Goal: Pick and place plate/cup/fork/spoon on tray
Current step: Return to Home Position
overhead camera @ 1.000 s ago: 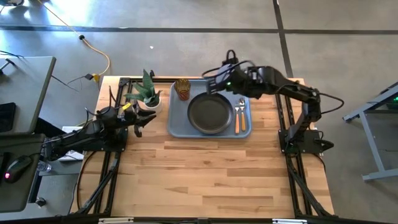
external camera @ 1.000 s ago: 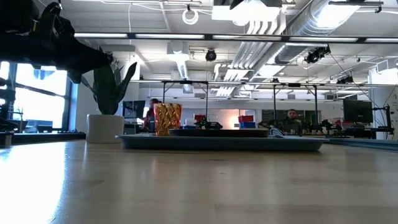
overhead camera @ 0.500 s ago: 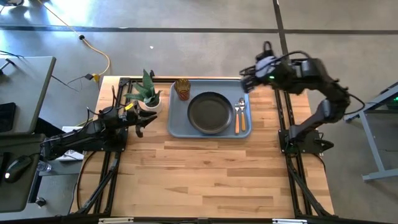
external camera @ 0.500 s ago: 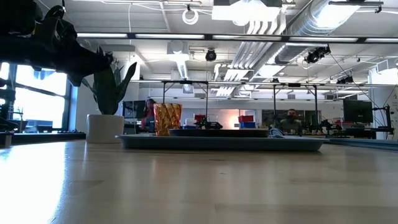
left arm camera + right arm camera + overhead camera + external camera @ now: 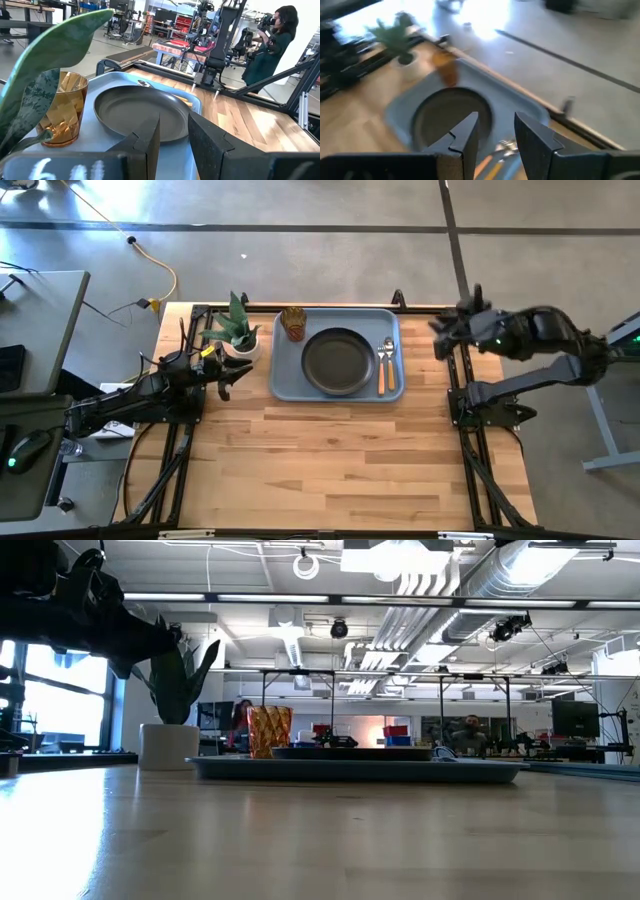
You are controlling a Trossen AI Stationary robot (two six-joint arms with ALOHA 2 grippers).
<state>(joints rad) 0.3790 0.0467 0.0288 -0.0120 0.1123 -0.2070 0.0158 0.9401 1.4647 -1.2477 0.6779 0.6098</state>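
The blue-grey tray (image 5: 286,378) lies at the table's far middle. On it rest the dark plate (image 5: 338,361), the amber cup (image 5: 293,322) upright at its far left corner, and the fork (image 5: 380,376) and spoon (image 5: 391,368) side by side at its right end. My right gripper (image 5: 440,336) is open and empty, raised to the right of the tray; its wrist view looks down on the plate (image 5: 447,117). My left gripper (image 5: 236,370) is open and empty, left of the tray; its wrist view shows the cup (image 5: 64,107) and plate (image 5: 135,112).
A white pot with a green plant (image 5: 238,332) stands just left of the tray, by my left gripper; it also shows in the low view (image 5: 168,745). Bare wooden tabletop (image 5: 330,460) stretches from the tray to the near edge. A person (image 5: 272,42) stands beyond the table.
My right gripper has drawn back from above the tray's far side toward the table's right edge, staying empty. The plate, cup, fork and spoon have stayed on the tray.
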